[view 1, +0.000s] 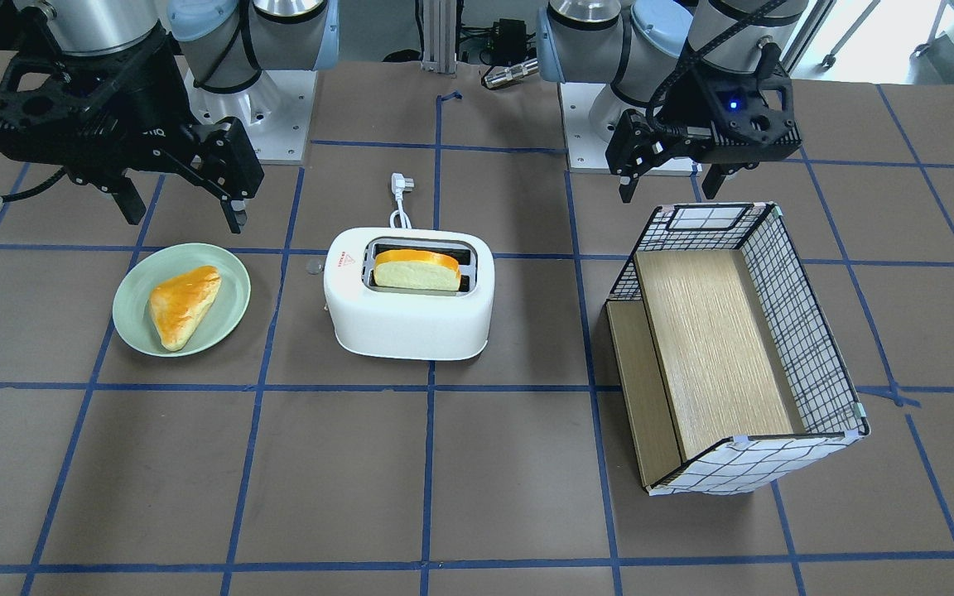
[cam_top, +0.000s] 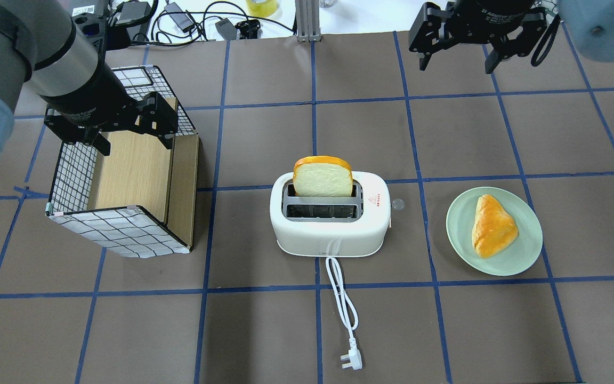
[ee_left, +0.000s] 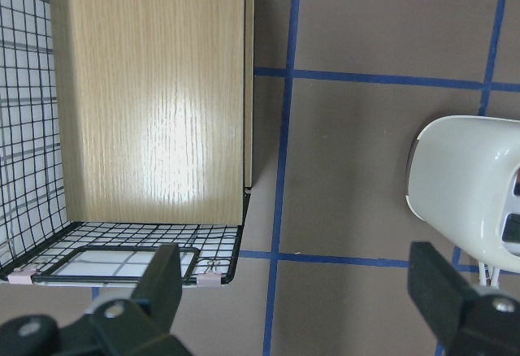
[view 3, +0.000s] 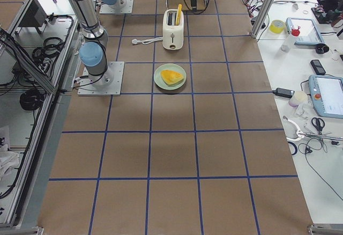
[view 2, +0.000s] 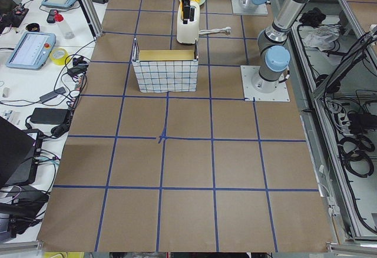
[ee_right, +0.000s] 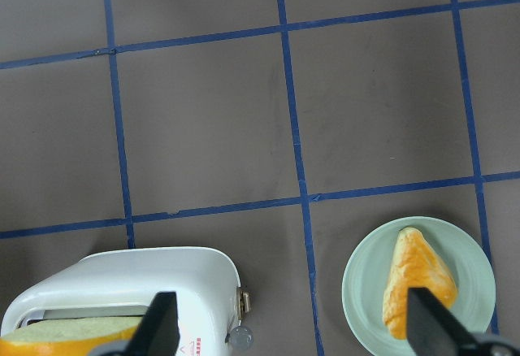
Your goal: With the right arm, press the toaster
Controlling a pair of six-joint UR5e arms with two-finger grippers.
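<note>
The white two-slot toaster (view 1: 408, 319) stands mid-table with a bread slice (view 1: 415, 269) upright in one slot; it also shows in the overhead view (cam_top: 331, 234). Its lever end with a small clear knob (cam_top: 397, 203) faces the plate side. My right gripper (cam_top: 456, 66) is open and empty, raised well beyond the toaster on the plate side; it also shows in the front-facing view (view 1: 185, 219). The right wrist view shows the toaster's end (ee_right: 122, 283) at the lower left. My left gripper (cam_top: 136, 145) is open and empty over the basket.
A green plate (cam_top: 461, 224) with a golden triangular pastry (cam_top: 493, 232) lies right of the toaster. A grid-patterned basket (cam_top: 72, 176) with a wooden floor stands on the left. The toaster's white cord and plug (cam_top: 350, 361) trail toward the robot.
</note>
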